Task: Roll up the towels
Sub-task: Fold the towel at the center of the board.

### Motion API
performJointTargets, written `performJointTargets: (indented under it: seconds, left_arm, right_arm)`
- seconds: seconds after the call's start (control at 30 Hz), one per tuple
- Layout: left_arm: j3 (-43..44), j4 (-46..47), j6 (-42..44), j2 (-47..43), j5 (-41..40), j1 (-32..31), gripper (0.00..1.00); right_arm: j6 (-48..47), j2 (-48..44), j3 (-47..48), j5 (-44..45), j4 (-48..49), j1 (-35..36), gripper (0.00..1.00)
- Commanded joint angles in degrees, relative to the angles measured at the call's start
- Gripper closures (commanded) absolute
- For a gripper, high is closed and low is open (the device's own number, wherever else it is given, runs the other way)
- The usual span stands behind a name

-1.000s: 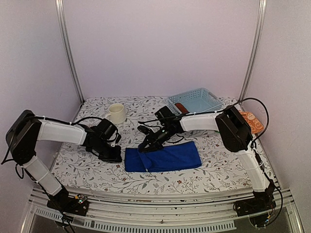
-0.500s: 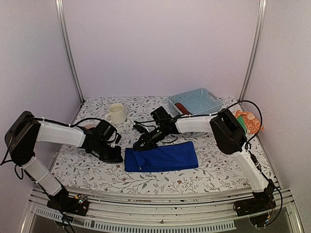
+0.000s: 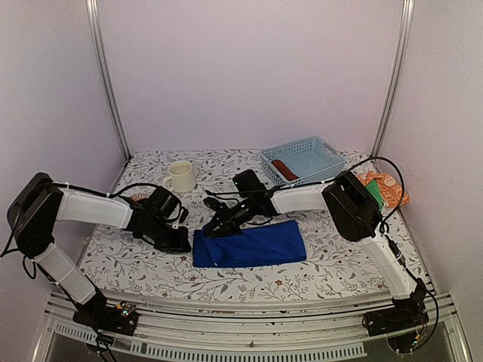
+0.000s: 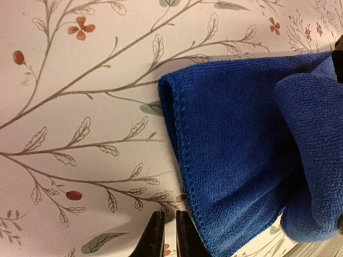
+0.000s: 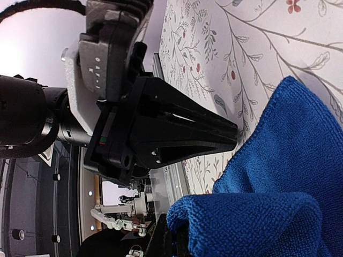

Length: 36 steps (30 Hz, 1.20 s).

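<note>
A royal-blue towel lies folded lengthwise at the table's middle front. My right gripper is shut on a raised fold at its left end, and that fold hides most of the right gripper in the right wrist view. My left gripper rests low on the cloth-covered table just left of the towel's left edge. In the left wrist view the left gripper is shut, with nothing between its jaws. A rust-brown towel lies in the basket. Orange patterned and green towels sit at far right.
A pale blue lattice basket stands at the back right. A cream mug stands at the back left. The floral tablecloth covers the table, with white walls and metal posts around it.
My right gripper has moved left with the blue towel's fold, toward the left gripper, and the towel's right end has slid slightly left. The left arm has not moved.
</note>
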Motion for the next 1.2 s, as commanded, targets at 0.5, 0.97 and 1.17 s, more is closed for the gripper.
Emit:
performJointTargets:
  seconds: [0.5,0.97,1.17]
  left_arm:
    - [-1.0,-2.5,-0.2,-0.5,-0.6,-0.7,0.9]
    - [-1.3,-2.6,-0.4,-0.6,-1.3,-0.7,0.9]
    - [0.6,-4.9,-1.4,-3.3,-3.2,-0.7,0.9]
  right_arm:
    - [7.0,2.1,0.6,-1.5,8.9,0.5,0.97]
    - [2.2,5.0,6.8,-0.6,9.1,0.8,0.77]
    - [-4.3,-2.2,6.0,0.4,5.9,-1.4,0.48]
